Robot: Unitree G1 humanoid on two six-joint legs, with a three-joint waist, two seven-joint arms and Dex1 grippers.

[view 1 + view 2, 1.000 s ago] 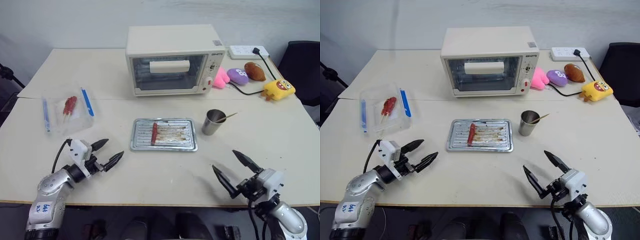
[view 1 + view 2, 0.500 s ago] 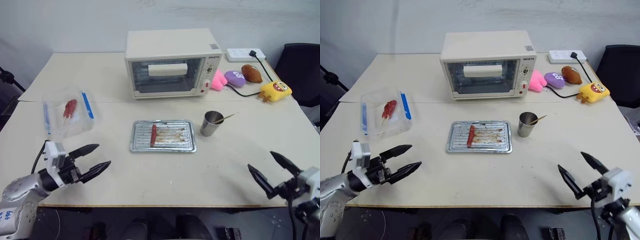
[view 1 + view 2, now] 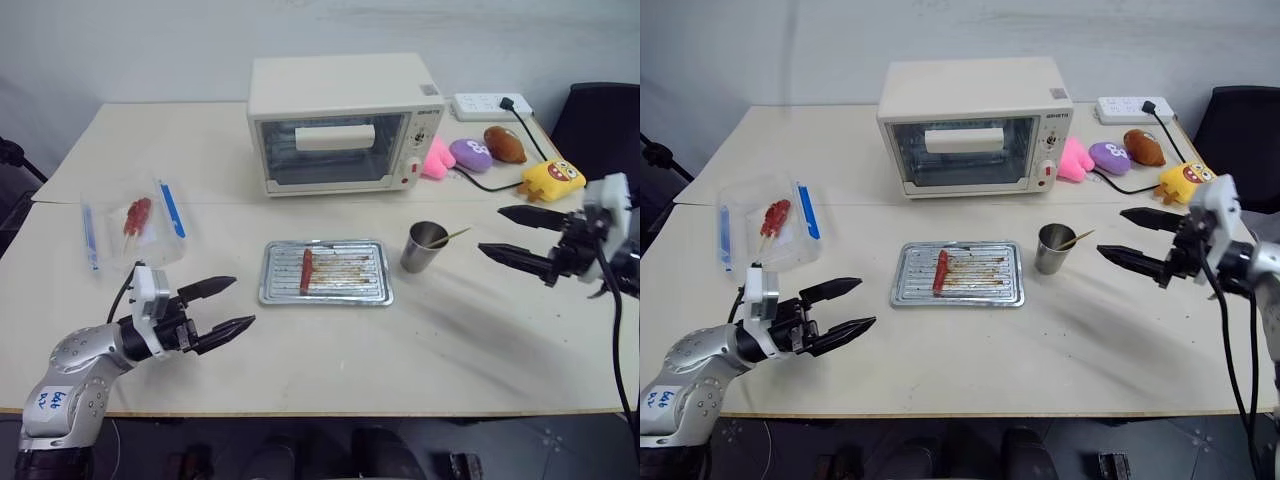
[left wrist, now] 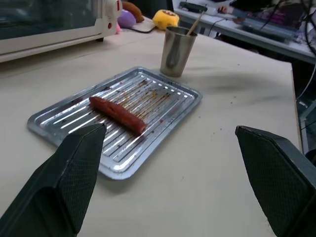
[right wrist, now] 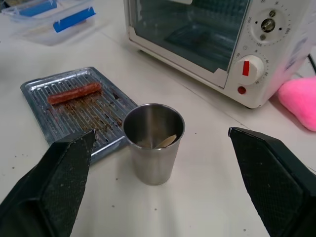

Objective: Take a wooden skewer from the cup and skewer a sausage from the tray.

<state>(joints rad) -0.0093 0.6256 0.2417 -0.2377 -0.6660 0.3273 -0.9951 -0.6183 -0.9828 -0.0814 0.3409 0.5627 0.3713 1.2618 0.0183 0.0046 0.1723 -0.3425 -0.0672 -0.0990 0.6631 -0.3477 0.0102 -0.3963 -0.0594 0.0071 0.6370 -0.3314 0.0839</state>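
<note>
The white toaster oven (image 3: 345, 122) sits at the far middle of the table (image 3: 320, 370), and nearer me lies the tray (image 3: 327, 293), with the one sausage (image 3: 306, 270) lying front to back on its left part. Just right of the tray stands the cup (image 3: 425, 246), the wooden skewer (image 3: 453, 236) leaning out over its right rim.

My right gripper (image 3: 518, 233) hangs well right of the cup, fingers spread wide and empty, pointing left toward it. My left gripper (image 3: 222, 306) waits near and left of the tray, equally wide and holding nothing.

To do this well, I judge I should line the right fingers up on either side of the skewer's free end above the rim, close only on the stick, and lift without knocking the light cup.
</note>
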